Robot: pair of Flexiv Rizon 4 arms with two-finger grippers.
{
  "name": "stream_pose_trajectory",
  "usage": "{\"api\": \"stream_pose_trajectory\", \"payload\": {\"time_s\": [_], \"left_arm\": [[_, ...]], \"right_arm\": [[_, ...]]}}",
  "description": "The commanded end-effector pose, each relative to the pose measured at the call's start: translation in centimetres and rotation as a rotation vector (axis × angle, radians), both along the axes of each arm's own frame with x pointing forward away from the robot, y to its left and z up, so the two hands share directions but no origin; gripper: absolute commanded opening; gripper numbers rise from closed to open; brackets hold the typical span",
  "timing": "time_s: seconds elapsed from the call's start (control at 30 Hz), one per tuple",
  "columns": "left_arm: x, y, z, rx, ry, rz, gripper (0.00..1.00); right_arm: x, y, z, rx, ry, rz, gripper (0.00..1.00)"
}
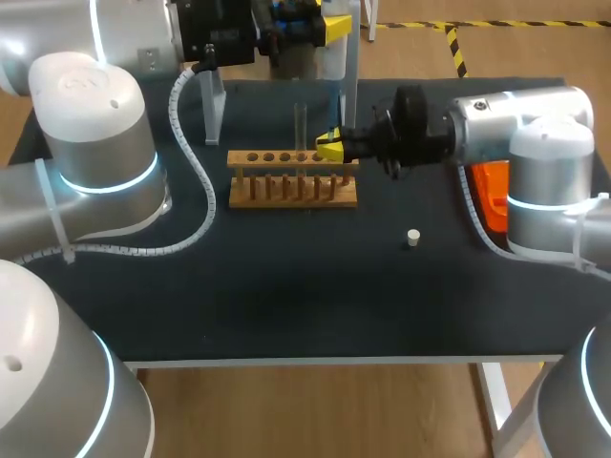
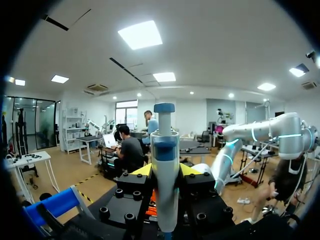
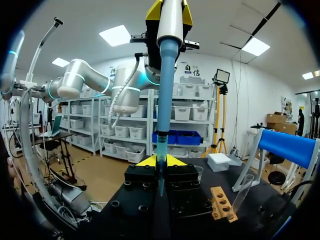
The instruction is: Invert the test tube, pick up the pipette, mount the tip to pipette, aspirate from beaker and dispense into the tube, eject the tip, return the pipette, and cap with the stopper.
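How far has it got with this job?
Looks done: test tube upright in the rack, pipette held in the left jaws. In hand: mounting the tip, gripped by the right jaws. Left: filling, ejecting, returning the pipette, capping; the stopper lies on the table.

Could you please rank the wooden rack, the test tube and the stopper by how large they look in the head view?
1. wooden test tube rack, largest by far.
2. test tube, slim, standing upright in the rack.
3. stopper, smallest, lying apart from the rack.

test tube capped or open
Open: the stopper lies on the table, apart from the test tube standing upright in the rack.
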State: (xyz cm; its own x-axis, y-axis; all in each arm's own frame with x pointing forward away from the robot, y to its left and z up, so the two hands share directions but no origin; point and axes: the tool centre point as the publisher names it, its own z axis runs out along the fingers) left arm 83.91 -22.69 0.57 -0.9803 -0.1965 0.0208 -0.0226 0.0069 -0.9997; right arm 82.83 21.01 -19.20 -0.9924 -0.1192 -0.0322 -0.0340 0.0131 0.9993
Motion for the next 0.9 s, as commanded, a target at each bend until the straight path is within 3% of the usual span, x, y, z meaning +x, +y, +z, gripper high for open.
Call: {"api": "stream_pose_trajectory", "payload": {"time_s": [0.03, 0.5, 0.53, 0.57, 0.6, 0.63, 0.9], "left_arm": [[0.1, 0.1, -0.4, 0.0, 0.001, -0.003, 0.0], [0.1, 0.1, -0.4, 0.0, 0.001, -0.003, 0.0], [0.1, 0.1, -0.4, 0.0, 0.001, -0.003, 0.0], [0.1, 0.1, -0.4, 0.0, 0.001, -0.003, 0.0], [0.1, 0.1, -0.4, 0.0, 0.001, -0.003, 0.0], [0.1, 0.1, -0.4, 0.0, 0.001, -0.003, 0.0], [0.1, 0.1, -0.4, 0.0, 0.001, -0.003, 0.0]], "right_arm": [[0.0, 0.1, 1.0, -0.001, -0.004, -0.003, 0.0], [0.3, 0.1, 1.9, -0.002, -0.02, -0.003, 0.0], [0.3, 0.1, 1.7, -0.007, -0.018, -0.006, 0.07], [0.2, 0.1, 1.5, -0.012, -0.015, -0.009, 0.36], [0.2, 0.1, 1.2, -0.02, -0.015, -0.013, 0.87], [0.1, 0.1, 0.9, -0.022, -0.014, -0.012, 1.0], [-0.4, -1.3, -1.2, -0.077, -0.014, -0.017, 1.0]]}}
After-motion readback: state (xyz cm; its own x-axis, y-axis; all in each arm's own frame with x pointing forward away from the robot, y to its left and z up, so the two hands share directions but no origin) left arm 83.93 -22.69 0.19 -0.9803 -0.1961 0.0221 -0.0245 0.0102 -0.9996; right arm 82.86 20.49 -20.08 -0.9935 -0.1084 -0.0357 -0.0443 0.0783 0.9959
